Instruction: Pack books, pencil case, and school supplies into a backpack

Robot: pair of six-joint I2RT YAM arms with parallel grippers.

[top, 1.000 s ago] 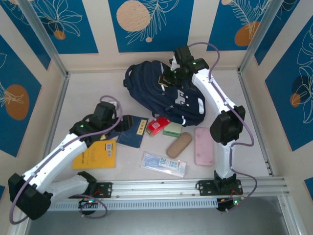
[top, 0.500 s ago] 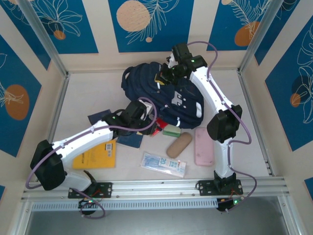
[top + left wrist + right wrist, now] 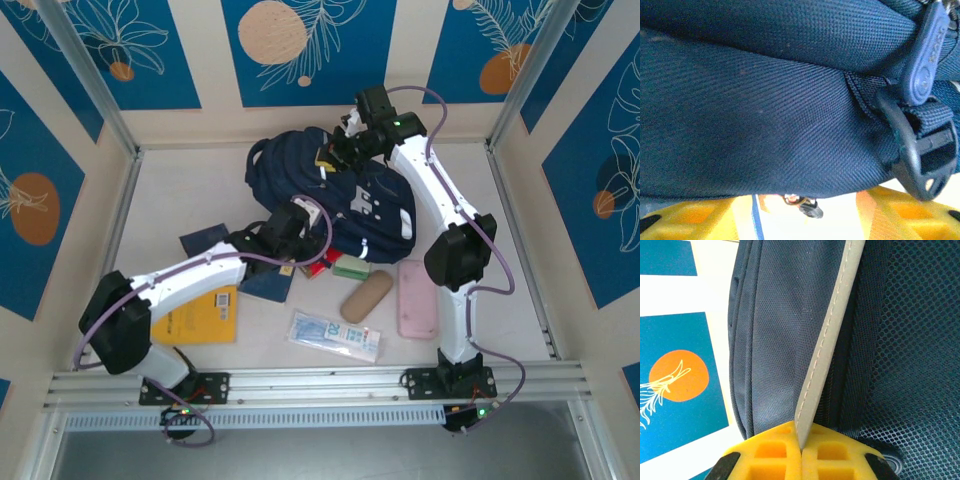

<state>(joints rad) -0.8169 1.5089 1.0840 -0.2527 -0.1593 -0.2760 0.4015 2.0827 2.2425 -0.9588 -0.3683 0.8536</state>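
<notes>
Pinching the backpack point(image 3: 350, 195) by a pale trim strip point(image 3: 827, 340) with the right tool point(image 3: 801, 441), fingers tight together, at its far top. Pressing the left tool point(image 3: 795, 212), fingers apart and clamped on nothing visible, into the backpack's near-left flank beside a strap buckle point(image 3: 920, 155).

Judged barely begun: nothing seen packed, no mouth visibly open.

Waiting on the worktop point(image 3: 180, 190), all on the backpack's near side:
- just beside its edge: red box point(image 3: 318, 262) and green pad point(image 3: 352, 267)
- farther out: navy books point(image 3: 268, 283), orange-yellow book point(image 3: 200, 318), clear packet point(image 3: 335, 335), tan case point(image 3: 366, 296), pink case point(image 3: 416, 298)

Likely in the way: left arm point(image 3: 190, 272) lying across the navy books.
</notes>
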